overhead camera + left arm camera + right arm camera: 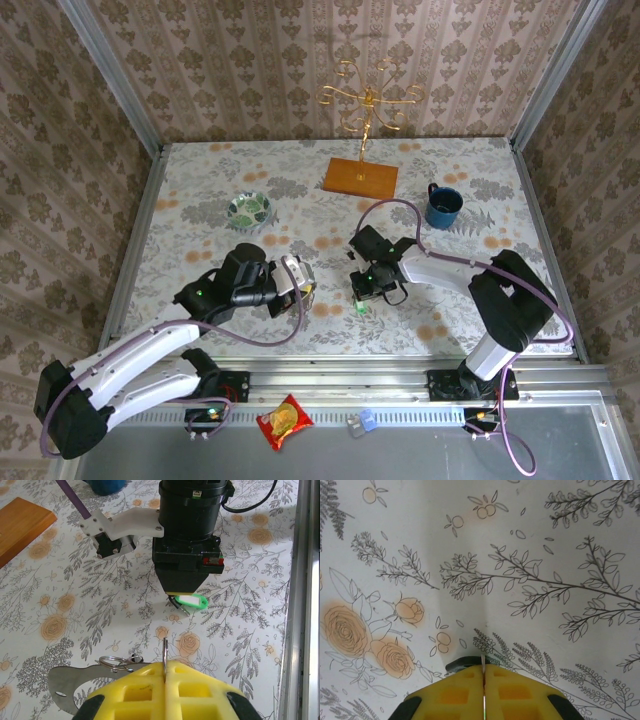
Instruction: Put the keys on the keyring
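I see the table (180, 200) fenced by metal rails on its left, right and near sides, with papered walls rising behind them; in the left wrist view one rail (305, 605) runs close by on the right. The far half offers the most free floral surface, broken by the patterned bowl (249, 209), the wooden base (360, 177) of the gold wire stand (365, 100) and the blue mug (443, 206). The left gripper (165, 669) and right gripper (364, 297) sit near each other mid-table, with a small bare gap between them. The left jaws are pressed together, the right jaws look pressed together too, and the left ones pinch the keyring. The keyring (65, 692), a flat grey strap with a small metal ring (112, 661), is held in the left fingertips. The green key (192, 601), a bright oblong head with a bit of metal beside it, lies flat just under the right gripper's tip
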